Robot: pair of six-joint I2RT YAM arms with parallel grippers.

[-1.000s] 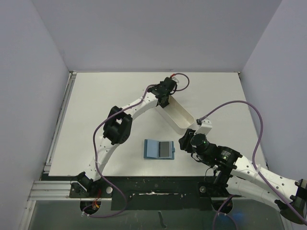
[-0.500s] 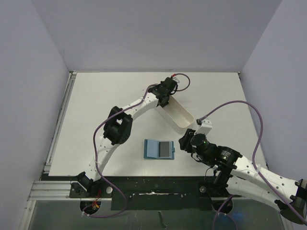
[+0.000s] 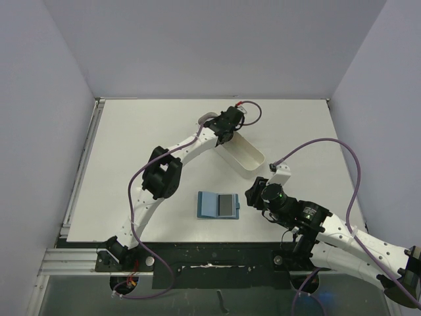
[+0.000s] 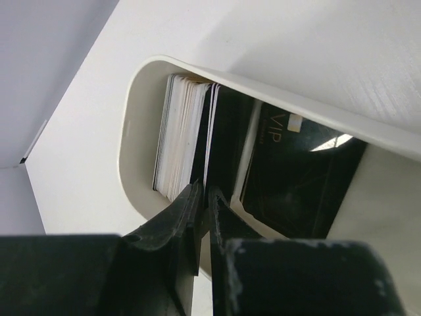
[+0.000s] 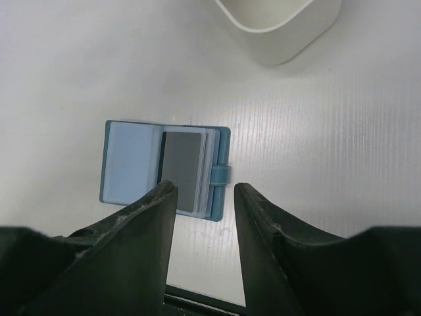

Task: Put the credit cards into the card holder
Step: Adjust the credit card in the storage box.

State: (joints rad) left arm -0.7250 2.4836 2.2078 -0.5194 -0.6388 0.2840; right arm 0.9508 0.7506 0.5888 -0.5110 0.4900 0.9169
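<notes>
The card holder lies open near the table's front, with a grey card on its right half. It also shows in the right wrist view, with the grey card in its right pocket. My right gripper is open and empty, held well above the table; in the top view it sits just right of the holder. My left gripper is inside the far end of the white tray. It is shut on the edge of a black card standing between white cards and a black VIP card.
The long white tray runs diagonally from the left gripper toward the right arm, and its near end shows in the right wrist view. A purple cable loops over the right side of the table. Walls stand at the back and both sides.
The tray has shifted up and left with the left gripper, so its near end is now farther from the right arm. The right arm and the card holder have not moved.
</notes>
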